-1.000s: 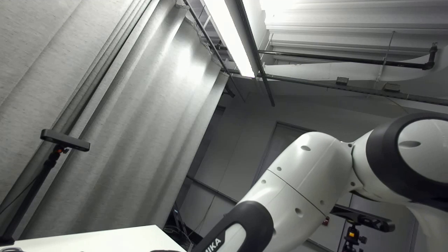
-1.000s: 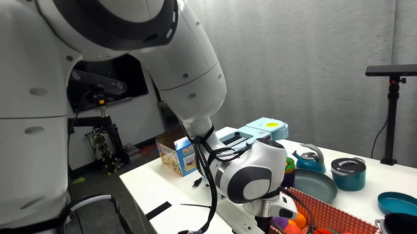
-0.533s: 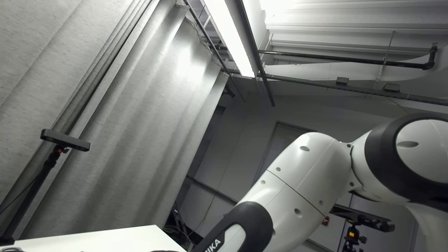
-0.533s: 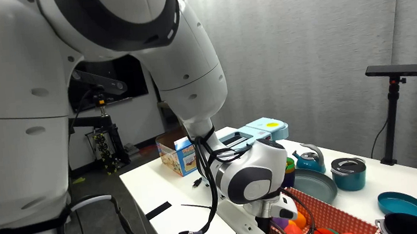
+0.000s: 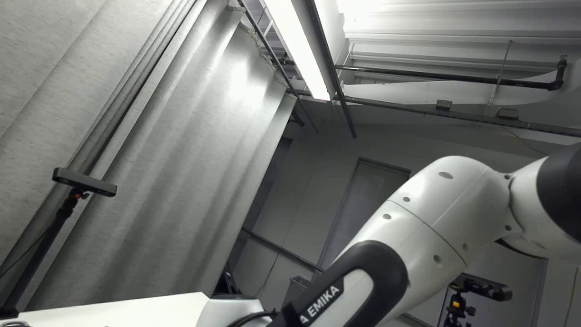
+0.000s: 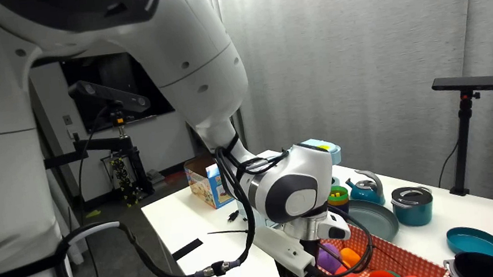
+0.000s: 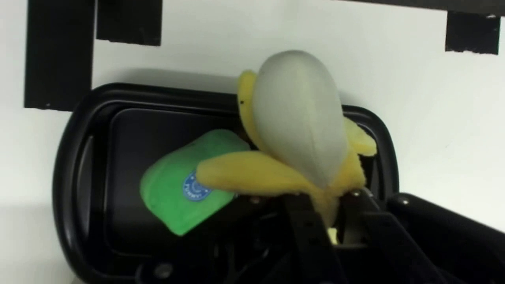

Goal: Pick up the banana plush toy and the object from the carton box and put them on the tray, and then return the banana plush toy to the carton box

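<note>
My gripper (image 7: 327,197) is shut on the narrow end of the banana plush toy (image 7: 300,114), whose grey-white body and yellow peel flaps spread beyond the fingertips. The toy hangs over the right part of the black tray (image 7: 63,173) and covers some of its rim. A green soft object (image 7: 169,189) with a blue round label rests in the tray, partly behind a yellow flap. In an exterior view a red-checked box (image 6: 397,252) holds several colourful soft toys, and a printed cardboard box (image 6: 203,188) stands farther back. Which is the carton box I cannot tell.
Beyond the red-checked box stand a grey plate (image 6: 374,219), a kettle (image 6: 365,189), a teal pot (image 6: 412,205), a teal pan (image 6: 473,240) and a black pot (image 6: 481,265). Cables (image 6: 246,214) hang along the arm. A camera stand (image 6: 461,145) rises behind the table.
The arm has drawn back and risen slightly with the gripper, mostly in the last half second. More of the purple and orange toys in the red-checked box now shows.
</note>
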{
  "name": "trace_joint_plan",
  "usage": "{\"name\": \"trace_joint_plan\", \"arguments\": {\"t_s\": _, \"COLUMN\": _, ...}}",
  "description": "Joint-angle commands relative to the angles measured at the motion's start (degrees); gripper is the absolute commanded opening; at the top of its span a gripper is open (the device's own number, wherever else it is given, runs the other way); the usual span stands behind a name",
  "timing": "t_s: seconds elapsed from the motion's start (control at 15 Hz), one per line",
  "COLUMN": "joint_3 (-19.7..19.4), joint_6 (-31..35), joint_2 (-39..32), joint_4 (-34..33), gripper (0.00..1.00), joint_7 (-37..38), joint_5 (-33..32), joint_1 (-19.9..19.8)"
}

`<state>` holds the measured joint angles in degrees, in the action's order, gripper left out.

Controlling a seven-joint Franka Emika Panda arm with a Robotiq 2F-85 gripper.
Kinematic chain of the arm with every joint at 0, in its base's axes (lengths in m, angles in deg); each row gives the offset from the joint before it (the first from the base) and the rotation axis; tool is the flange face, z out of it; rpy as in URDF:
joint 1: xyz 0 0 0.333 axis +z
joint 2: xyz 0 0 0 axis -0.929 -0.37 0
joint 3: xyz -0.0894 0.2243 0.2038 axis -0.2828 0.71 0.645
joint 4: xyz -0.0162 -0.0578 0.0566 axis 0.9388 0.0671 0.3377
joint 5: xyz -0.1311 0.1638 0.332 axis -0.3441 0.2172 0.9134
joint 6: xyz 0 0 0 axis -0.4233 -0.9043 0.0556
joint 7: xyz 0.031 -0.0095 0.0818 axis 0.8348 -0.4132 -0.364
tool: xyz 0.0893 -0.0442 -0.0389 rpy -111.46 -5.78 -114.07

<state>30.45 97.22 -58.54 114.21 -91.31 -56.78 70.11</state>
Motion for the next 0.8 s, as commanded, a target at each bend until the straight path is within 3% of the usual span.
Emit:
{"name": "trace_joint_plan", "arguments": {"t_s": 0.0, "joint_3": -1.1, "joint_6": -3.7, "joint_2": 11.2, "joint_4": 4.5, "gripper": 0.04, "joint_7": 0.3, "joint_5": -3.5, "joint_1": -0.1}}
{"name": "trace_joint_plan", "arguments": {"t_s": 0.47, "joint_3": -1.3, "joint_6": -1.6, "joint_2": 20.7, "joint_4": 3.7, "gripper": 0.04, "joint_7": 0.9, "joint_5": -3.2, "joint_1": 0.3}}
{"name": "trace_joint_plan", "arguments": {"t_s": 0.73, "joint_3": -1.3, "joint_6": 6.2, "joint_2": 21.0, "joint_4": 1.8, "gripper": 0.04, "joint_7": 2.1, "joint_5": -2.4, "joint_1": 0.4}}
